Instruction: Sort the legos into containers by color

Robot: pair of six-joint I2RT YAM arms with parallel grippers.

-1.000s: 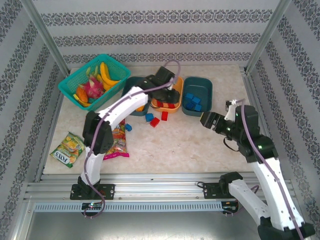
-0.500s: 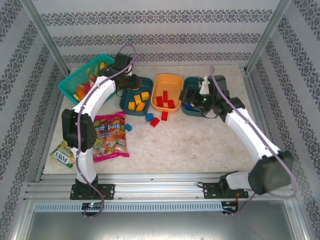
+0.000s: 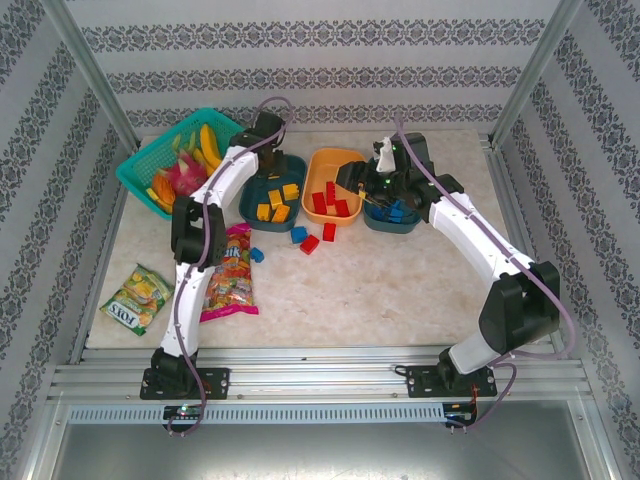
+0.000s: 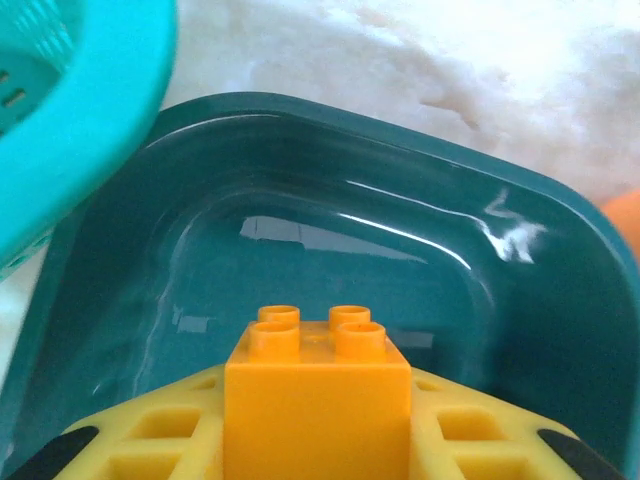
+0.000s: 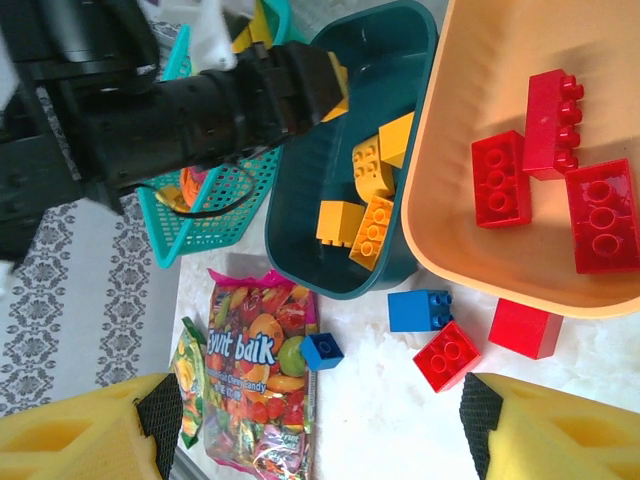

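Though glossy, four-studded orange brick (image 4: 318,400)

top: overhead, far | wrists: nearer, sharing left teal tray (image 4: 330,200) (image 5: 295,200)

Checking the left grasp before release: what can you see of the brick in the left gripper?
The orange-yellow brick is a small two-by-two block of glossy plastic. Its four round studs point toward the top of the wrist picture. It sits square between the yellow fingers of the left gripper, which is shut on its two sides. It is held over the bare end of the dark teal tray. No contact with the tray shows, and the brick's near end is out of frame.
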